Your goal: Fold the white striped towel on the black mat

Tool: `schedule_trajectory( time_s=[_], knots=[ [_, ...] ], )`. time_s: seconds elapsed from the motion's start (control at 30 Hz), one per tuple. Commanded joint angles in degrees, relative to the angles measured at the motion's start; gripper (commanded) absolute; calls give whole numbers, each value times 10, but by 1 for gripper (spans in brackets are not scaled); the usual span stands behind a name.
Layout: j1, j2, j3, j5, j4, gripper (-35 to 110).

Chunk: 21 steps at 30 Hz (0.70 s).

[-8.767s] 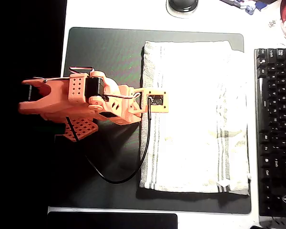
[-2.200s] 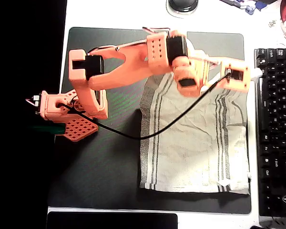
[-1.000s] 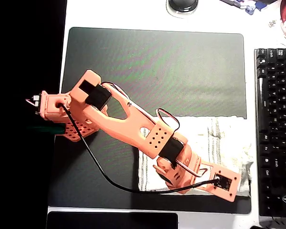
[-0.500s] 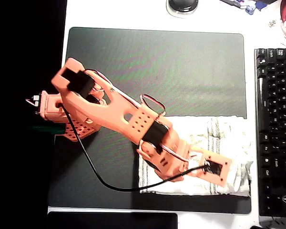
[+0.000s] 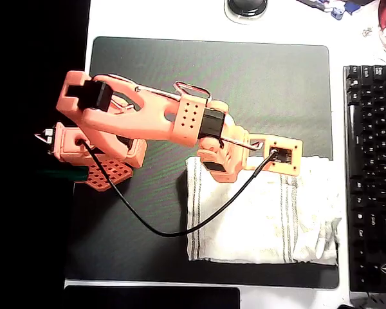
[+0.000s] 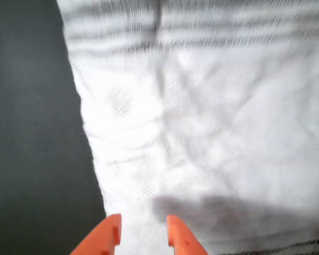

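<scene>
**First fold down, second fold pending**

White striped towel [image 5: 264, 215] lies doubled on lower right of black mat [image 5: 212, 84], right edge rumpled. Gripper [image 6: 142, 234] above towel's upper edge, fingers [image 6: 179, 236] slightly apart, holding nothing. Next likely: grab a side edge, fold across.

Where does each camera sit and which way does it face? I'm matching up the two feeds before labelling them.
Overhead view: fixed above the table, looking straight down on the large black rectangular desk mat, the orange arm and the black keyboard.
Wrist view: rides on the arm, looking down past the two orange fingertips of the end effector, which are apart and hold nothing.
Shared: the white cloth towel with thin grey stripes, folded on the mat.
</scene>
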Motion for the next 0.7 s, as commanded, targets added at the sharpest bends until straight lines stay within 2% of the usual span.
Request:
schedule_trajectory(
  time_s=[0.0, 0.3, 0.43, 0.67],
  knots=[
    [-14, -5, 16, 2, 14, 12],
    [-40, -68, 93, -4, -62, 8],
    [-43, -94, 60, -8, -34, 0],
    [-54, -90, 56, 16, -33, 0]
  ],
)
